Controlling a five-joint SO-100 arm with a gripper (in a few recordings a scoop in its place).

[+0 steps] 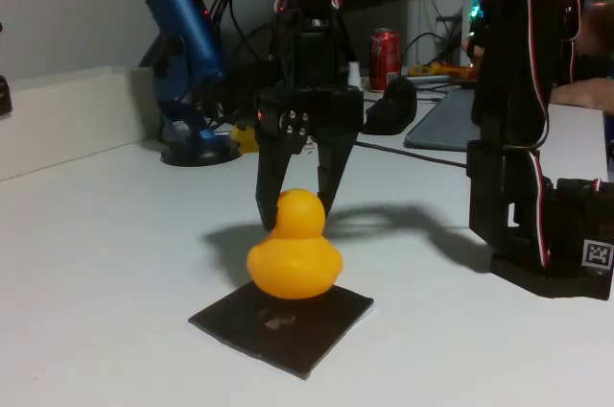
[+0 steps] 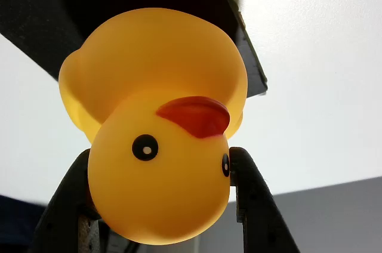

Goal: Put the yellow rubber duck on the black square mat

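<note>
Nearest in the fixed view, the black square mat lies low and centre in the frame, and the yellow rubber duck sits on its far half. The gripper comes straight down over it, fingers clasping the head on both sides. In the wrist view the duck bulges between the two dark fingers, the mat behind it at the top. I'd spread the fingers slowly, then lift straight up so the head isn't dragged. I can't make out whether the duck's base rests fully flat. Farther back stand a blue microphone and a red can.
</note>
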